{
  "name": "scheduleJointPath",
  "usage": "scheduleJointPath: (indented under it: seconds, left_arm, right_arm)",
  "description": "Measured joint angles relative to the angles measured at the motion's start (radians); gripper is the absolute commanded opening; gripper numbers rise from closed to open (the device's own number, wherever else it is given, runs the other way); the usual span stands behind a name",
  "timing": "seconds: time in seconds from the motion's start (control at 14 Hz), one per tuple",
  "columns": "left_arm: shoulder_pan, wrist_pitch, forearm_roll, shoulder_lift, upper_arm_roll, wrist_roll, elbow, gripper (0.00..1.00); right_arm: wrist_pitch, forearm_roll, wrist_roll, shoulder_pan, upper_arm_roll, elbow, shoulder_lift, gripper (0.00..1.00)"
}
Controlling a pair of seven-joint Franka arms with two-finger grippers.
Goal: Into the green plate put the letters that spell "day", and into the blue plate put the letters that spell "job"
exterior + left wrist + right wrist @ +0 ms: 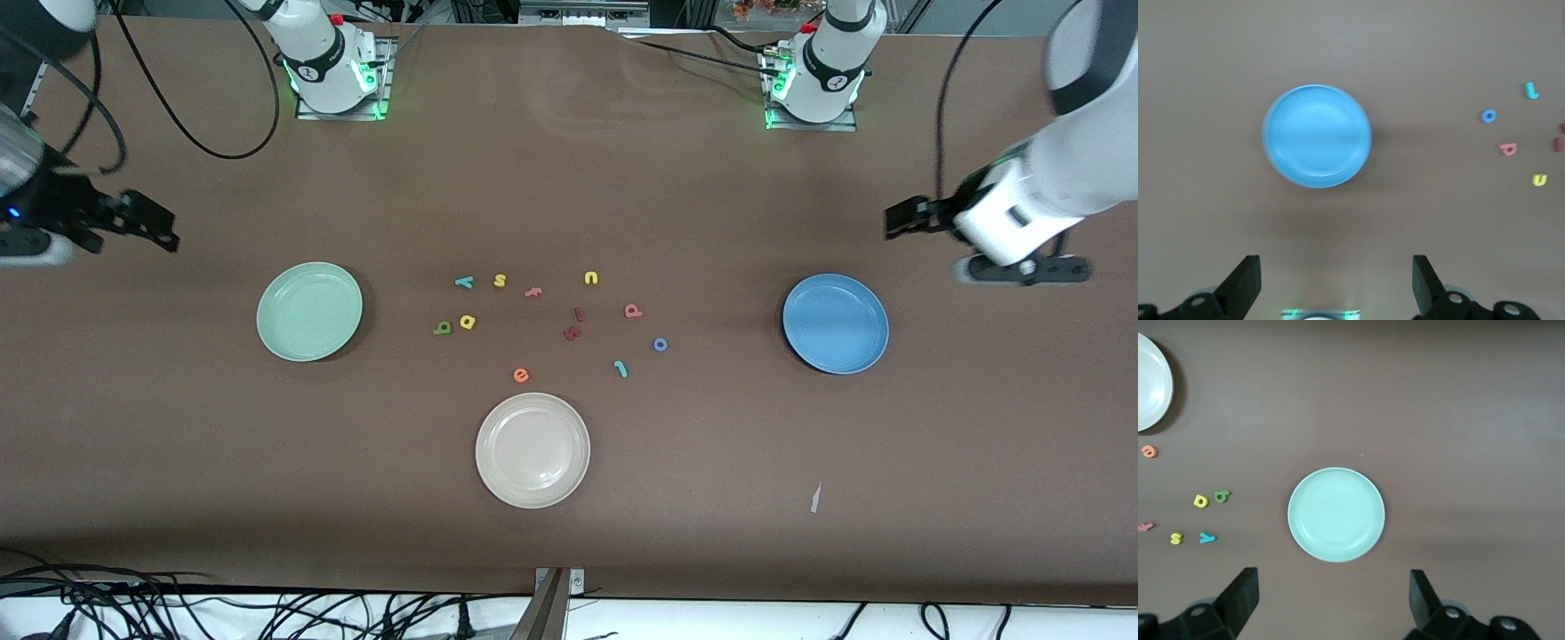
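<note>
Both grippers, left gripper [898, 218] and right gripper [151, 222], hang spread and empty; crowded foam letters [464, 283] risk a wrong pick, yellow "s" [500, 281] beside teal "y".

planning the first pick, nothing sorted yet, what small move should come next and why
Probably swing the right gripper over the olive-green letter and lower it. Both grippers are open and empty, the left gripper up near the blue plate. The green plate holds nothing, and that letter lies closest to it, toward the right arm's end.
</note>
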Motion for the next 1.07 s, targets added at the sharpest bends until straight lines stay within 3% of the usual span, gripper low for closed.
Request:
scheduleJointPath:
  seconds: [0.36,0.71,1.07]
  left_arm:
    - [-0.181,0.248,0.0,0.211,-0.033,-0.21,-0.015,1.0]
    - [-0.312,0.517,0.0,0.393,-0.034,-0.441,-0.018,1.0]
    - [-0.327,0.719,0.036,0.471,-0.032,-0.51,-0.077,0.99]
  right_arm:
    - [0.051,0.001,0.088,0.106,0.009,-0.017,0.167,1.0]
    - [0.226,0.001,0.493,0.275,0.014,-0.024,0.339,1.0]
    - [0.429,0.001,0.902,0.409,0.015,-0.039,0.449,0.98]
